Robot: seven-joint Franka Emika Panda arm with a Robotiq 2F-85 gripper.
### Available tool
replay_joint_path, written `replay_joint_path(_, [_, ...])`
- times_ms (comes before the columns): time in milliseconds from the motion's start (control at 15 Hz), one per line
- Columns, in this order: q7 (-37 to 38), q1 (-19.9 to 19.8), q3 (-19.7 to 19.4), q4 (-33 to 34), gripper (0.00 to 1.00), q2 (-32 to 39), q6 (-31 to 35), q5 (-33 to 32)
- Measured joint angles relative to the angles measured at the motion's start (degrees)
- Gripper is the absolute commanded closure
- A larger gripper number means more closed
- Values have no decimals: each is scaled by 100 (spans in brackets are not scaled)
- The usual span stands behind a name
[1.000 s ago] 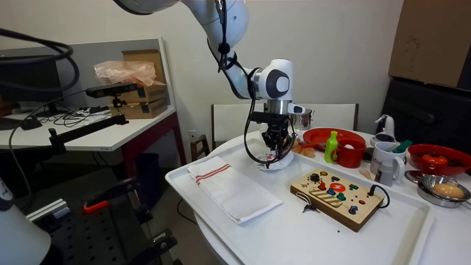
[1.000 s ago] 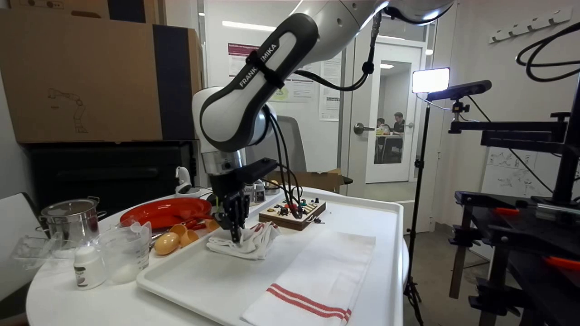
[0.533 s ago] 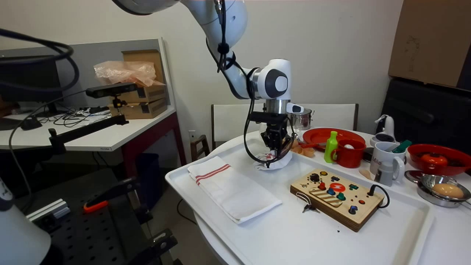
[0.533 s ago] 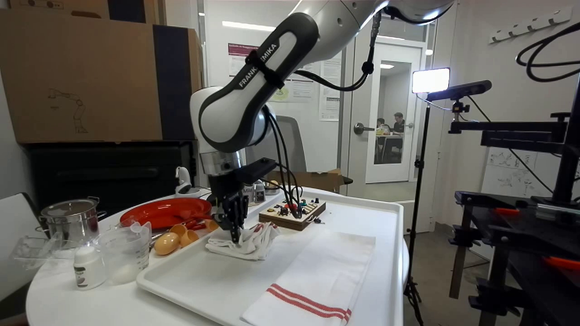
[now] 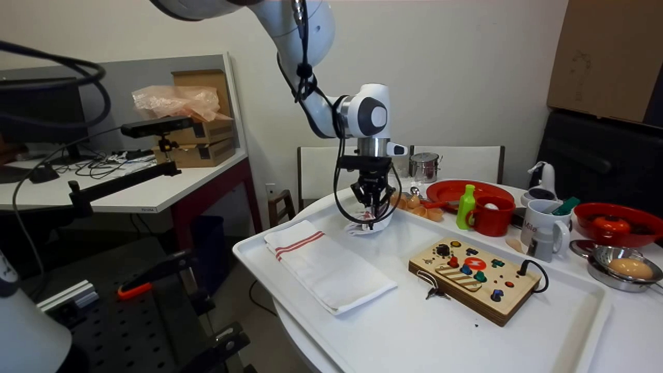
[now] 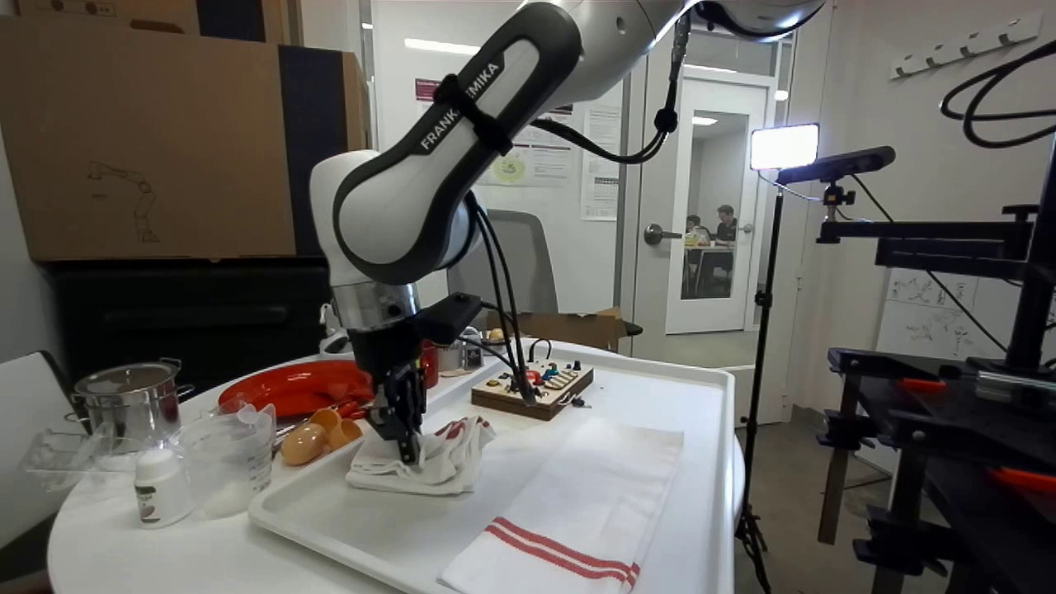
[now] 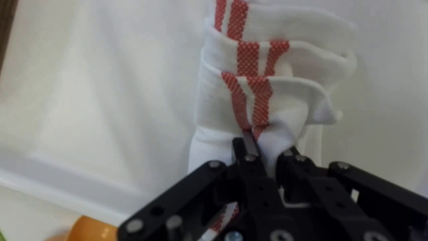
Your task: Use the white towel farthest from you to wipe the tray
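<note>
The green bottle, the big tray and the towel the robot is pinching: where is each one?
Green bottle (image 5: 465, 210): in an exterior view, on the middle of its body.
Big tray (image 5: 399, 331): in an exterior view, on a bare part of its floor.
Pinched towel (image 7: 261, 87): in the wrist view, on its red-striped folds.

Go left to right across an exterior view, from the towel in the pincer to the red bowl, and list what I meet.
Small red-striped white towel, steel pot, green bottle, red mug, white lettered mug, red bowl; overlapping things left out.
</note>
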Motion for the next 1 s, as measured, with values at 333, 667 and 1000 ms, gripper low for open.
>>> replay_joint_path(333, [-652,21,334,-44,97,-24,-61,-3])
replay_joint_path(667, [-738,100,387,-47,97,-34,-339,-9])
replay_joint_path(1000, [-450,74,178,-24,97,-28,-348,-9])
